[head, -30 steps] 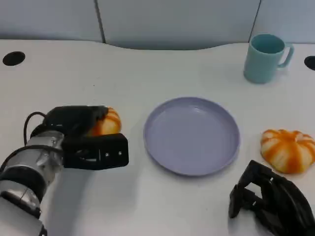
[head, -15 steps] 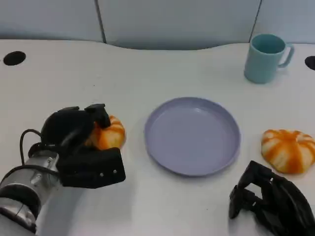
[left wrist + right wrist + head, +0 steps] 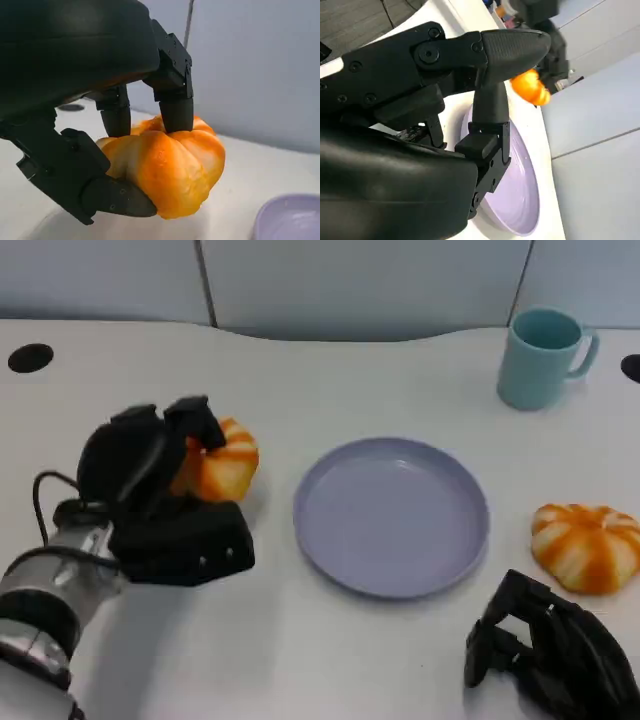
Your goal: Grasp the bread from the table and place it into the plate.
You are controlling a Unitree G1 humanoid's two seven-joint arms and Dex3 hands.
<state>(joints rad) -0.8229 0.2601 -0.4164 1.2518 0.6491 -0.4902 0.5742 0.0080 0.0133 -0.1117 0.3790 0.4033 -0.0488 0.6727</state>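
- Two orange-and-white breads show in the head view: one bread (image 3: 222, 462) is held in the left hand (image 3: 150, 465), left of the plate (image 3: 391, 516), and a second bread (image 3: 585, 545) lies on the worktop (image 3: 330, 380) just right of the plate. A teal mug (image 3: 543, 356) stands at the far right, well apart from both.
- In that view the left hand's fingers curl over the top of the held bread, with the silver forearm (image 3: 45, 600) coming in from the lower left. The bread looks raised a little off the worktop, though I cannot be sure. The right hand (image 3: 550, 650) sits at the lower right, near the second bread, fingers curled in and holding nothing.
- The left wrist view shows the hold closely: fingers (image 3: 176, 107) press down on the crown of the bread (image 3: 167, 172) and the thumb (image 3: 117, 197) props it from below. The plate's rim (image 3: 287, 217) lies off to one side.
- My judgement of the risk: the hold bears on one side of a soft, round loaf, so it could roll out on the way over if the wrist tilts or moves fast. Letting go too soon would drop it on the rim or short of the plate.
- The right wrist view shows the right hand's fingers (image 3: 490, 105) bent inward and empty beside the plate (image 3: 517, 195), with the held bread (image 3: 530, 87) small in the distance.
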